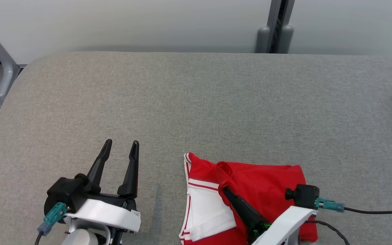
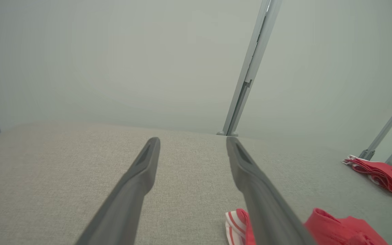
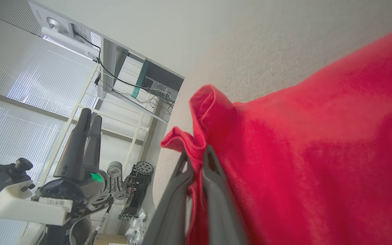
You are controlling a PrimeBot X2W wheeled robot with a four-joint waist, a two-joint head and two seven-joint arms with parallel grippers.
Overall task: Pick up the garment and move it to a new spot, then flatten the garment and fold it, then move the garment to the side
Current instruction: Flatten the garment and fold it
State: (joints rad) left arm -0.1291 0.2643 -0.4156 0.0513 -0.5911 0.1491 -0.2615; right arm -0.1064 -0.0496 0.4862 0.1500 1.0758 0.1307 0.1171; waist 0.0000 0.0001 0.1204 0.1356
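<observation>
Right hand (image 1: 226, 190) pinches a fold of the garment (image 1: 271, 180) on the tabletop (image 1: 196, 102); left hand (image 1: 121, 146) stands wide open, empty.

The head view looks steeply down on the grey table (image 1: 196, 102) from its near edge. The left wrist view skims low across it toward the far wall (image 2: 114, 68); the right, rolled sideways, sits close against the red garment (image 3: 318, 153) all three share.

Small label (image 3: 57, 202) with "101" on the white wrist mount (image 3: 22, 208) of the left hand (image 3: 92, 116), leading characters illegible
</observation>
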